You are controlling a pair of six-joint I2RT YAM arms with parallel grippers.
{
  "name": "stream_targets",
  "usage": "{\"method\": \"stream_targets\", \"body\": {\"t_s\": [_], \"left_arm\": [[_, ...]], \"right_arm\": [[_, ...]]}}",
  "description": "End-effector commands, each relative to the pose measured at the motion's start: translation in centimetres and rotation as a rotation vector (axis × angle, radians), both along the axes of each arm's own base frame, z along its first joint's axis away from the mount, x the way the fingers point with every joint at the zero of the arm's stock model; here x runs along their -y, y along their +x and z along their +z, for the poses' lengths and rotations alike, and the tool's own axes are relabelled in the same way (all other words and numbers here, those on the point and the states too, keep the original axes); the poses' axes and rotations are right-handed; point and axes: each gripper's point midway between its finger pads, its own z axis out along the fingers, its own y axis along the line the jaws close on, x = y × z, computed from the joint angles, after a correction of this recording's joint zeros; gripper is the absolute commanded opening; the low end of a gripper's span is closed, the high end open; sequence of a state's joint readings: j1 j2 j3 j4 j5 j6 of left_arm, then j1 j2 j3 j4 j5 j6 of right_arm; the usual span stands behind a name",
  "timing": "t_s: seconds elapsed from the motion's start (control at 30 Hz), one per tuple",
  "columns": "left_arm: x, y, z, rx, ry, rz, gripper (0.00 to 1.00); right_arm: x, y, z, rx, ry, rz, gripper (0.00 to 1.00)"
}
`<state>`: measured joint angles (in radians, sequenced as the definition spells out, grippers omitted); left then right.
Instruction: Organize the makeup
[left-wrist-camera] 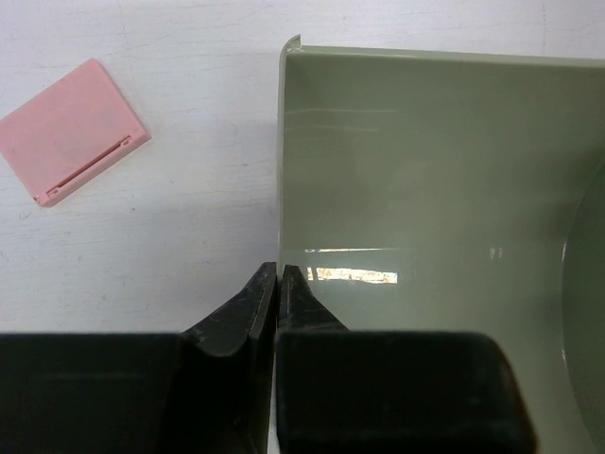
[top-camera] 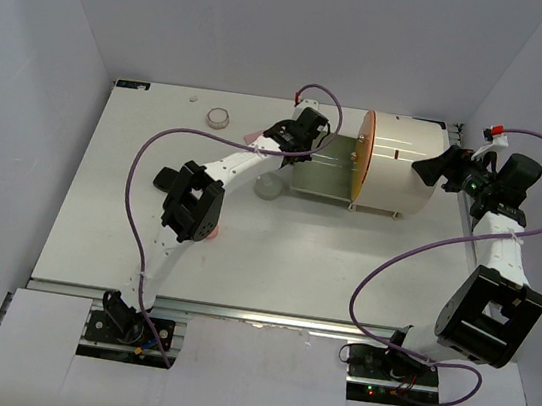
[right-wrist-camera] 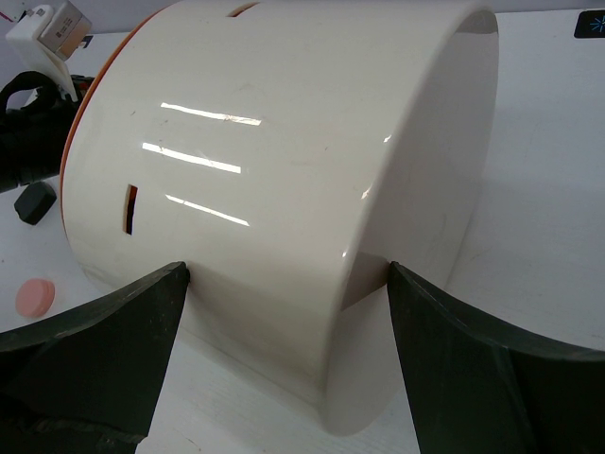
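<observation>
A pink rectangular pad [left-wrist-camera: 71,132] lies on the table left of a grey-green drawer [left-wrist-camera: 425,170] pulled out from the cream drum case [top-camera: 402,166] with the orange front [top-camera: 362,160]. The part of the drawer in view holds nothing. My left gripper [left-wrist-camera: 279,276] is shut on the drawer's left wall; in the top view it [top-camera: 304,145] is at the drawer's far left corner. My right gripper [right-wrist-camera: 285,272] is open, its fingers on either side of the drum's right end [top-camera: 429,172]. A small round jar [top-camera: 221,116], a translucent jar [top-camera: 268,185] and a pink disc [top-camera: 212,232] lie on the table.
The pink disc also shows in the right wrist view [right-wrist-camera: 36,296], beyond the drum. The left arm's elbow [top-camera: 190,202] hangs over the pink disc. White walls close the table at the back and sides. Purple cables loop above both arms.
</observation>
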<state>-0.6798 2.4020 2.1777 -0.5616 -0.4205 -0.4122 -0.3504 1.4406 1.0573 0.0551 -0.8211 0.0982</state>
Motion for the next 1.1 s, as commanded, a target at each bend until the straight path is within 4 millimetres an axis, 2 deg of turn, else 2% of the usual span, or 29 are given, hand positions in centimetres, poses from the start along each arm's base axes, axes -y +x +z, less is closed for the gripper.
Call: {"method": "stream_targets", "body": {"t_s": [0.0,0.4,1.07], "left_arm": [[3.2,0.0,4.8,0.043,-0.173,-0.081,0.05],[4.2,-0.2,3.5,-0.026,-0.223,-0.144,0.03],[5.7,-0.2,3.4,-0.036,-0.278,-0.177,0.01]], "right_arm": [[-1.9,-1.8,-3.9,-0.153,0.047,0.037,0.9],[-1.9,-1.9,-3.8,-0.148,0.043,0.039,0.9],[-2.2,-1.8,-4.3,-0.155,0.032,0.041,0.9]]}}
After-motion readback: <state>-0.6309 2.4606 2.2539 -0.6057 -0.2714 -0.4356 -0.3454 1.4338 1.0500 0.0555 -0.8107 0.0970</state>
